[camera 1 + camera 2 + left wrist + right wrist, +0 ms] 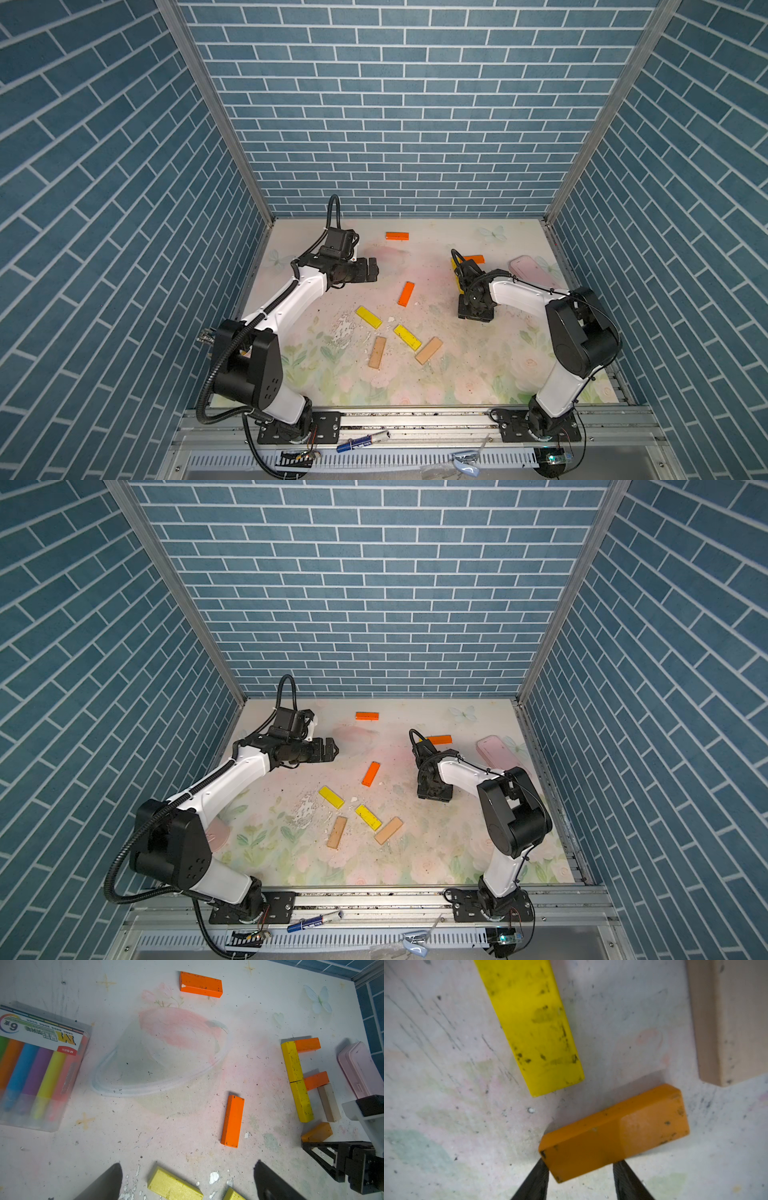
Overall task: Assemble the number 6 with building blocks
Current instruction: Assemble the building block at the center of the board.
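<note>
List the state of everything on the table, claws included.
left claw, open, empty.
right claw, fingers flanking the end of the dark orange block; grip unclear.
dark orange block, not yet joined to the unfinished 6.
unfinished 6, five blocks laid together, bottom stroke missing.
six loose blocks, flat, scattered.
highlighter pack, flat, label up.
pink case, flat, shut.

Bright, even light from above; shadows on the bench (478,365) are short and soft. Both top views stretch the brick walls (104,208) toward the edges. The orange block (612,1134) between the right jaws is blurred.
</note>
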